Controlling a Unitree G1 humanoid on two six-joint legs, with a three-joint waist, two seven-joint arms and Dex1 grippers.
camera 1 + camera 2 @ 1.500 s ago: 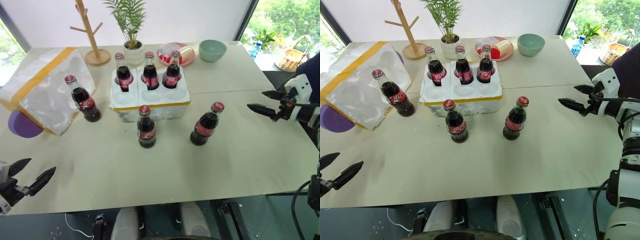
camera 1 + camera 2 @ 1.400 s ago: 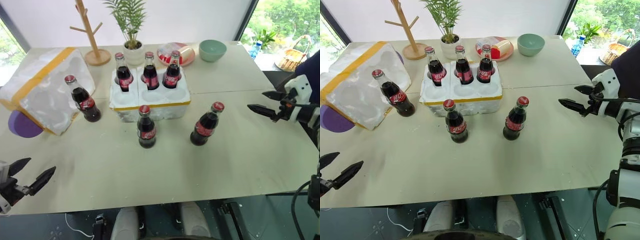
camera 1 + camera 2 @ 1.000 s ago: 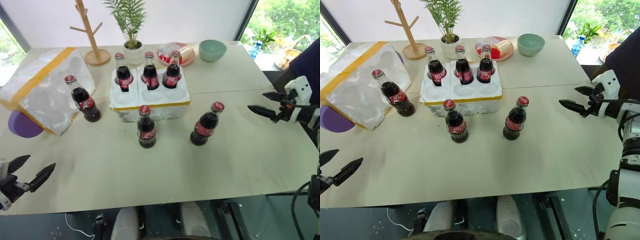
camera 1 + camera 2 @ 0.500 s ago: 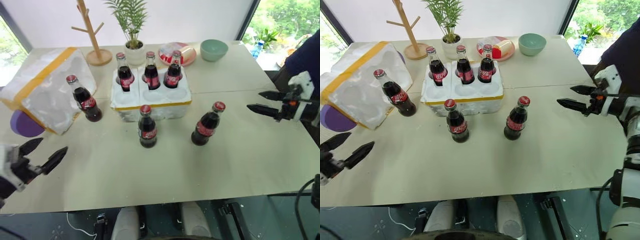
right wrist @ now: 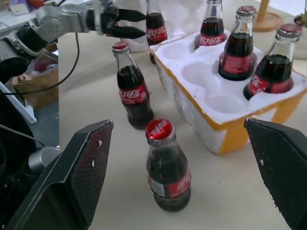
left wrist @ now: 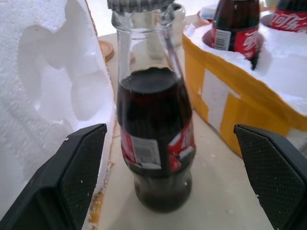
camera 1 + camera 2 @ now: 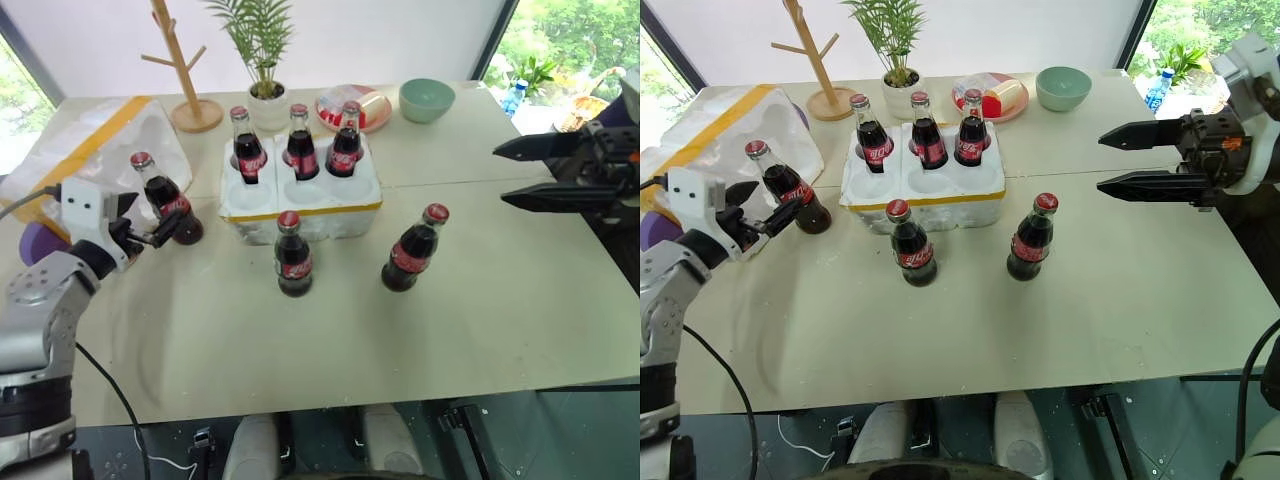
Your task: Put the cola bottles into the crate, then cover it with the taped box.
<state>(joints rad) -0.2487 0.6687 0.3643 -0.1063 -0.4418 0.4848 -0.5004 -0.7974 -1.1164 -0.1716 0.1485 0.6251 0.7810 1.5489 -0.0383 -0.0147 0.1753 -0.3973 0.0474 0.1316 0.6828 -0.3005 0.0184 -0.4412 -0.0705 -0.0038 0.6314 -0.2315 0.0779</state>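
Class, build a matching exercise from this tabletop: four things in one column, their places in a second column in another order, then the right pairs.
Things
1. teal bowl
2. taped box
3. left gripper
4. crate

Places
A. holds three cola bottles in its far wells
B. far right of the table
C. lying at the table's left
D. open just short of the leftmost cola bottle

Pairs: 1-B, 2-C, 3-D, 4-A

Cola bottles (image 5: 168, 165): red labels carry white script lettering, reading Coca-Cola, in Chinese on some; no other text legible.
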